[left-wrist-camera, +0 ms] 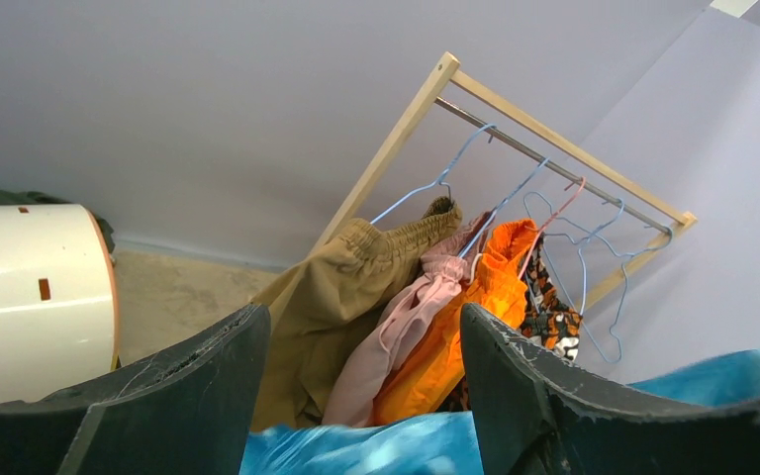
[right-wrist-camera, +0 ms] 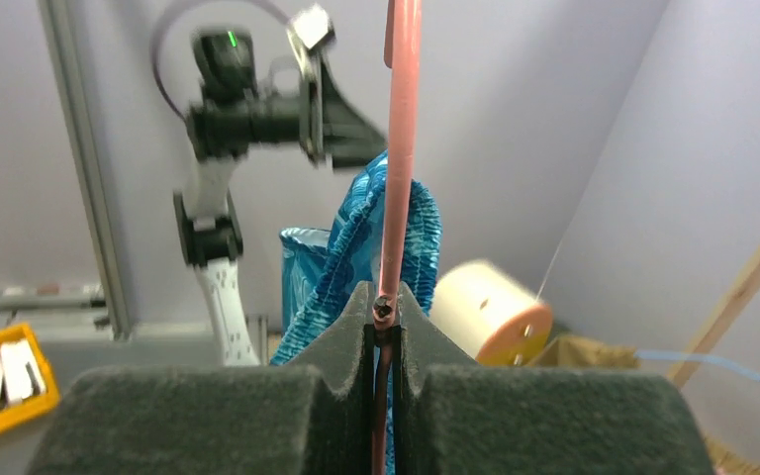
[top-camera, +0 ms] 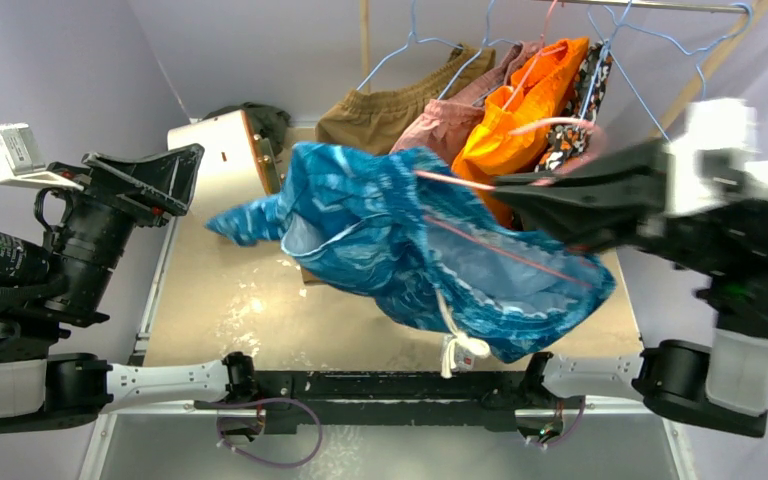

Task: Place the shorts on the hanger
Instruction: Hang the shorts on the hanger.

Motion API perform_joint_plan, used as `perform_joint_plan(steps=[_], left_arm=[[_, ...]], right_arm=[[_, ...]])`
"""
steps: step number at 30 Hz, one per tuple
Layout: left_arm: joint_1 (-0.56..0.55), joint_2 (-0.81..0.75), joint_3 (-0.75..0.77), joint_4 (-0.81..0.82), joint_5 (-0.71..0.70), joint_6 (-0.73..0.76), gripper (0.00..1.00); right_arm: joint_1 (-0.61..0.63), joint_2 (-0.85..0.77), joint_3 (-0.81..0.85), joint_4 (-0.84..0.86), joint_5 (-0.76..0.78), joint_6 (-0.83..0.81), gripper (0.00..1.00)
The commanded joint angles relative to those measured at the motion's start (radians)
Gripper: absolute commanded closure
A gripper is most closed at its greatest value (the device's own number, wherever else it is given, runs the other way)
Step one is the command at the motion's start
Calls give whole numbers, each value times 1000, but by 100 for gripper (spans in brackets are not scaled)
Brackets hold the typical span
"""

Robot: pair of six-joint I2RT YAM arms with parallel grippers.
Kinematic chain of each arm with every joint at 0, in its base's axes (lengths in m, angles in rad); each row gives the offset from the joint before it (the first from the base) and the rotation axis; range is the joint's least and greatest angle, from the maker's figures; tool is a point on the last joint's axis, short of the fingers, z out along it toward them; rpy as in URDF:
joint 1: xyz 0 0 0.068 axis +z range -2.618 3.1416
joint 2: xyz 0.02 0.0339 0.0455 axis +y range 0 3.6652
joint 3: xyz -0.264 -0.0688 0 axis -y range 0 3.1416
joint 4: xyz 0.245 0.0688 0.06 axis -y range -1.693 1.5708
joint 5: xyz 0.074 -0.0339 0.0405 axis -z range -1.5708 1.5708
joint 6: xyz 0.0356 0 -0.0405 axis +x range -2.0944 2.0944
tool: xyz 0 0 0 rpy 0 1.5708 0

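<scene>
Left gripper (top-camera: 182, 172): jaws spread wide, holding nothing, just left of the shorts (top-camera: 410, 240). Shorts: aloft, draped over the pink hanger (top-camera: 520, 255), its long axis running leftward from the right gripper (top-camera: 508, 192). Right gripper: jaws clamped on hanger wire. We judge the left arm nearer the loose leg that trails off the hanger.

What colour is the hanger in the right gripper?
Pink-red; the hanger shows best in the right wrist view.

Left claw (top-camera: 188, 180), raised, gapes wide, aimed rightward. Right claw (right-wrist-camera: 386, 315), reaching leftward, is pinched tight on the hanger (right-wrist-camera: 401, 148).
</scene>
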Motion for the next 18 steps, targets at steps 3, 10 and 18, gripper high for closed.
perform_joint_plan(steps=[3,10,18], left_arm=[[-2,13,3,35,34,35,30],[-2,54,1,53,184,79,31],[-2,93,-42,43,248,102,31]], right_arm=[[2,131,-97,-121,6,-21,100],[3,78,-191,-98,2,2,100],[3,26,-266,-105,190,64,100]])
